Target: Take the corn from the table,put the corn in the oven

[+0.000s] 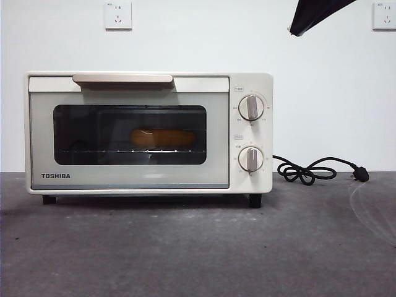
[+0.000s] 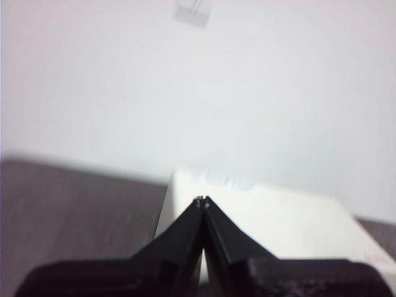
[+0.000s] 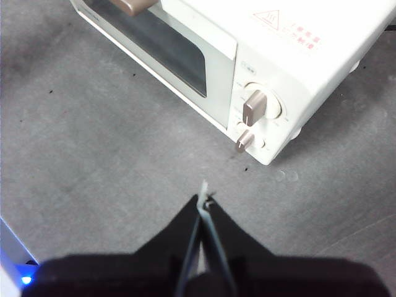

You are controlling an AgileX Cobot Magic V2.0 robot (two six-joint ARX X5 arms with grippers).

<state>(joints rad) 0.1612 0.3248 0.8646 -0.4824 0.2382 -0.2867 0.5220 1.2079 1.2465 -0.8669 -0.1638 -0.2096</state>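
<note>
Both steps look done: the corn [image 1: 162, 137] lies on the rack inside the oven [image 1: 148, 133] behind its shut door, while the left gripper [image 2: 202, 201] and right gripper [image 3: 203, 202] hang closed and empty, clear of it.

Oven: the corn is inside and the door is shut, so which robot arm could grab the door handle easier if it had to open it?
Probably the right. The right gripper hangs over the table near the oven's right end, with part of its handle in view. The left gripper only sees the oven's top. The corn is inside.
</note>
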